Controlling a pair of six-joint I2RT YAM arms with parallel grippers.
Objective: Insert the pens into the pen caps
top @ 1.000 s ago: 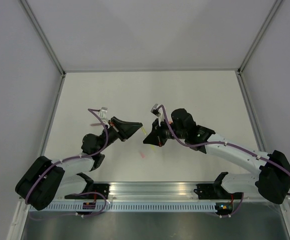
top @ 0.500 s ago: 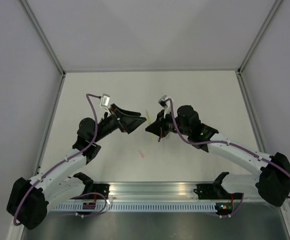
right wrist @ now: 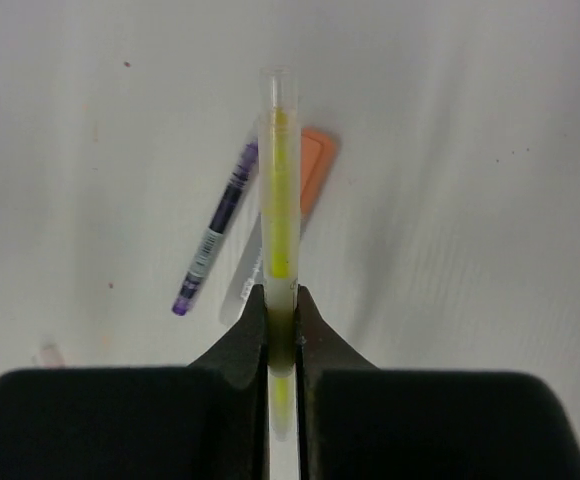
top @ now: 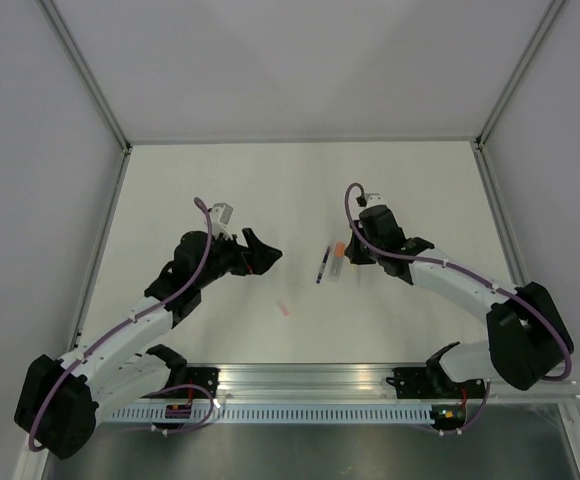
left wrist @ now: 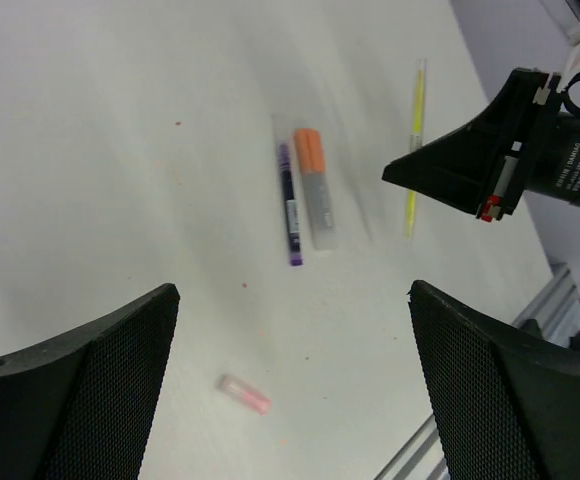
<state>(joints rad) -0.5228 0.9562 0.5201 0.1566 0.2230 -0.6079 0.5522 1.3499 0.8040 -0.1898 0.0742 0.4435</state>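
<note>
Right gripper is clenched on the yellow pen, pinching it near the back end. My guess is that's to leave most of the barrel sticking out free for a cap. Its long axis runs straight up the middle of the right wrist frame, clear end toward the top, above the purple pen and the orange-tipped grey pen. Left gripper is spread wide, holding nothing. The pink cap lies alone at the lower middle.
</note>
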